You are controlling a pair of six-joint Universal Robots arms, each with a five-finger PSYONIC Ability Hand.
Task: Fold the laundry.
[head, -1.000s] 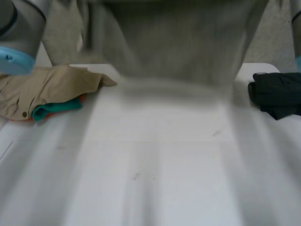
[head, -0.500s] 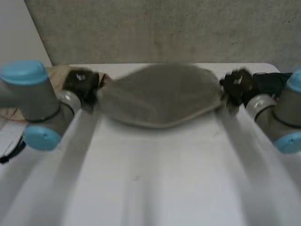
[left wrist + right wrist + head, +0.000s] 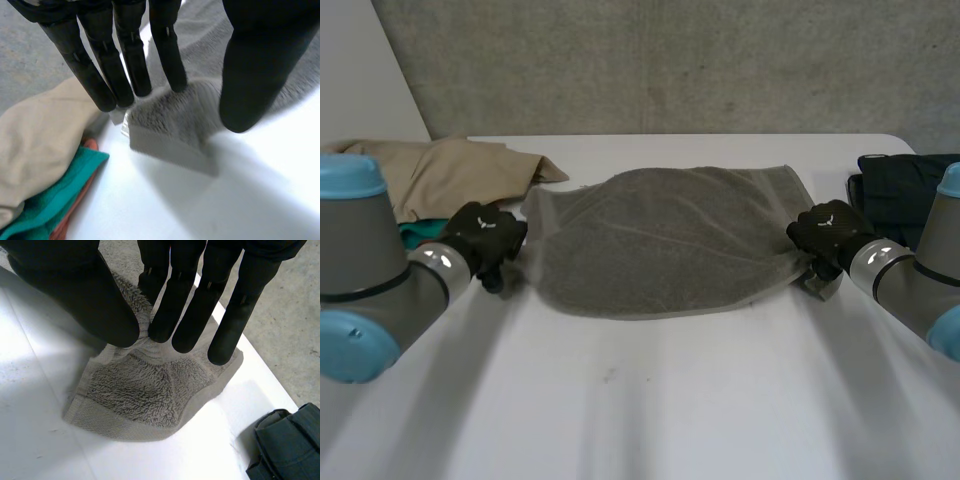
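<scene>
Between my two arms, a grey towel (image 3: pixel 660 240) lies spread on the white table (image 3: pixel 650 400), held only at its right corner.
Furthest left, a beige garment (image 3: pixel 440 175) lies heaped over a teal cloth (image 3: pixel 55 195) and an orange cloth (image 3: pixel 89 146), kept near the table's edge, I judge, as a waiting pile. My left hand (image 3: pixel 125 55) is open around the towel's left corner, with straight fingers on one face, the thumb on the other and the corner raised just off the table. The towel's middle rests flat and its near edge bows toward me, since only the right corner is gripped. I take this as squaring it up before a first fold. My right hand (image 3: pixel 180 300) nips the right corner between thumb and fingertips, its tip drooping beneath them. Beside that hand a dark folded garment (image 3: pixel 910 190) sits apart, probably finished.
</scene>
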